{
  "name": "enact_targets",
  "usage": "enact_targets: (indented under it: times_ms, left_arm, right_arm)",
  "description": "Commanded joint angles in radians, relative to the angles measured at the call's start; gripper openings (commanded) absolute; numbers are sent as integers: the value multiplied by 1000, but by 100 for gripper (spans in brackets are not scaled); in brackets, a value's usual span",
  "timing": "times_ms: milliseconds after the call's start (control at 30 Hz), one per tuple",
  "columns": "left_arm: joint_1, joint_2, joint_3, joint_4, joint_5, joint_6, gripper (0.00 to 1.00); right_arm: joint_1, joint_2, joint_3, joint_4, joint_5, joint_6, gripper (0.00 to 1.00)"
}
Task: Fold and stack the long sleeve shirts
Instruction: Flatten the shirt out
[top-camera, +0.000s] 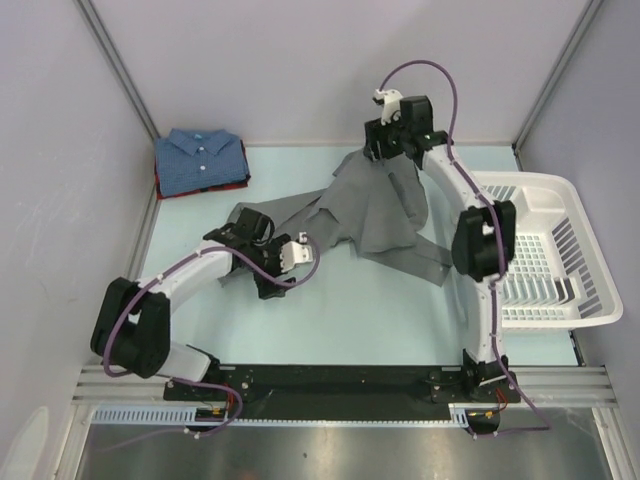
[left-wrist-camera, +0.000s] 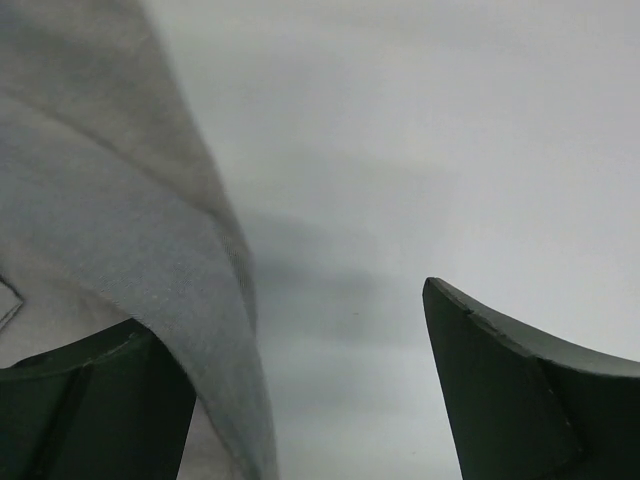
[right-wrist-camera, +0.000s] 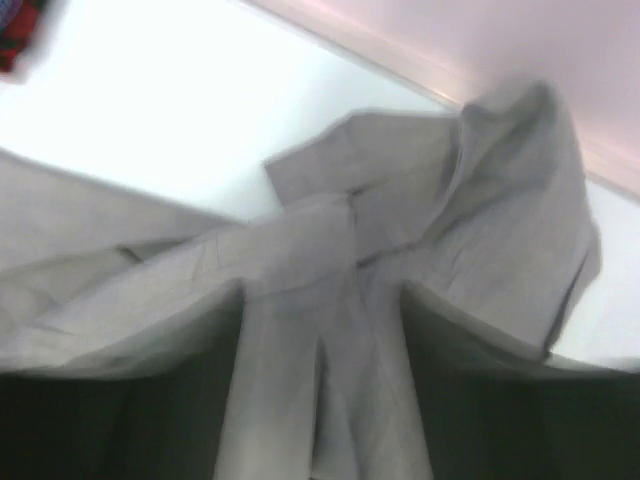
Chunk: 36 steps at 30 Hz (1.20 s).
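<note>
The mid-grey shirt (top-camera: 372, 208) lies crumpled in the middle of the table, and its far end is lifted. My right gripper (top-camera: 384, 152) is opening at that lifted end; in the right wrist view the grey cloth (right-wrist-camera: 330, 250) is bunched between the gripper's fingers (right-wrist-camera: 320, 295). My left gripper (top-camera: 280, 279) is at the shirt's left end, low over the table. Its jaws (left-wrist-camera: 285, 305) stand wide open, with grey cloth (left-wrist-camera: 110, 220) draped against the left finger (left-wrist-camera: 90, 400) and nothing between them. The blue shirt (top-camera: 200, 158) lies folded at the back left, on top of a dark red one (top-camera: 160, 187).
A white slatted basket (top-camera: 545, 190) stands at the right edge of the table beside my right arm. Walls enclose the back and both sides. The pale table surface (top-camera: 380, 310) shows in front of the grey shirt.
</note>
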Motion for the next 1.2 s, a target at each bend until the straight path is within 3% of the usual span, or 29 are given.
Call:
enact_targets:
  times_ms: [0,67,100,300,400,500,633,800,1167]
  left_arm:
    - [49,66,65,98,-35,-105,88]
    - [91,93,91,95,-3,-168,87]
    - [101,113,117,94,5,-185,87]
    - [131,134,158,94,60,-230,88]
    - [144,146,186,62,95,-233,89]
    - [164,168,221,34,123,-250,90]
    - [183,173,241,26,130,-254,91]
    - [203,143,243,25,126,-254,92]
    - [276,70,192,33,57,-247,93]
  right_arm:
    - [-2,183,421,-298,-33,-38,78]
    - [-25,184,505,-428,-39,-67,82]
    - [-37,144,461,-493,-71,-89,83]
    - [-44,-377,-222,-455,-139,-224,89]
    - [1,-540,-439,-508,-125,-325,84]
    - [48,-606,-551,-549,-49,-441,82]
    - [93,-556,-670,-576,90,-544,82]
    - [84,-423,-698,-523,232,-573,87]
    - [78,-240,-727,-452,326,-524,82]
